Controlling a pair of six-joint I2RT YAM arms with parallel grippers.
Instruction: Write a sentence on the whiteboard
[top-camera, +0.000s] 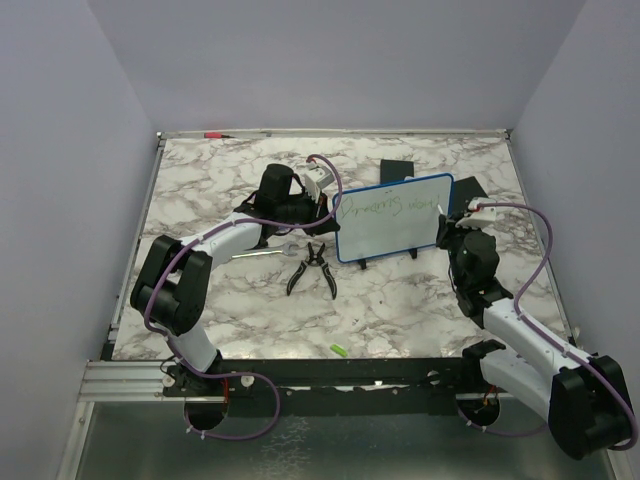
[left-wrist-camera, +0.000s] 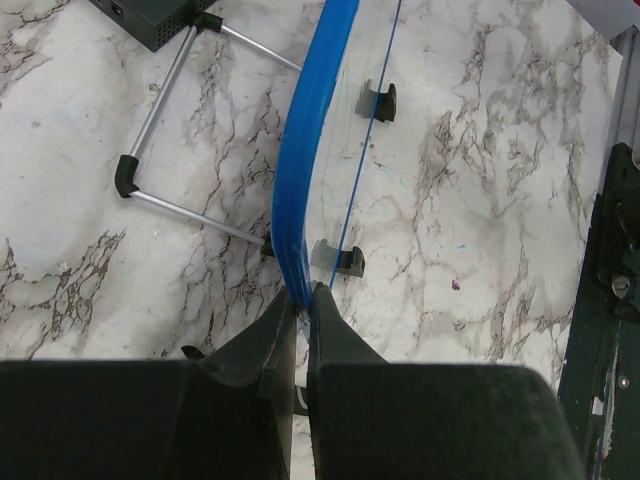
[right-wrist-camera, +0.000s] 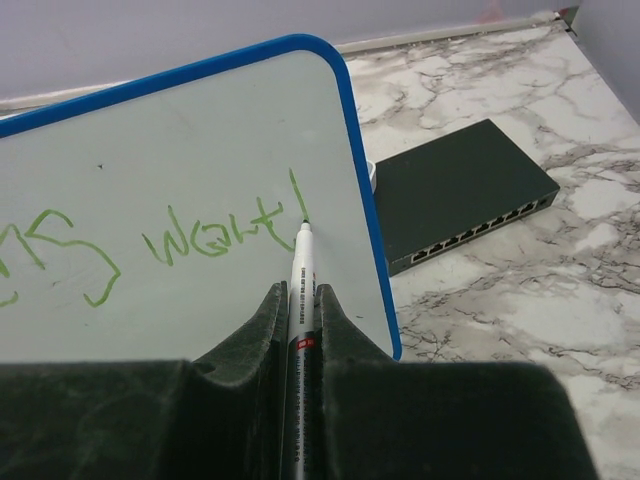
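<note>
Near the middle of the table (top-camera: 400, 300), the board (top-camera: 393, 225) stood on its feet. Its left edge was clamped between the fingers of the left gripper (left-wrist-camera: 303, 298), and the right gripper (right-wrist-camera: 297, 290) was at its right end.

Only the overhead view showed the whole board at once, with the sentence (top-camera: 388, 205) as a faint green line across its upper part. The right wrist view alone made the letters plain. The last word looked like "want", closed by an upright stroke. The marker (right-wrist-camera: 300, 255), pinched between that gripper's closed fingers, had its tip at the foot of that stroke. The left wrist view showed none of the writing; it looked along the blue frame edge-on and took in two black feet (left-wrist-camera: 378, 100) under the board.

Pliers (top-camera: 312, 268) and a wrench (top-camera: 262, 254) lay just before the board's left end, near the left arm. A small green piece (top-camera: 338, 349) lay close to the near edge. A black switch (right-wrist-camera: 460, 195) lay behind the board's right end, its near corner hidden by the frame. A wire stand (left-wrist-camera: 160, 130) fixed to the board's back and a separate black box lay behind the board in the left wrist view.

The board's long axis ran left to right, the right end a little farther back, and its written face was turned toward the arms.
</note>
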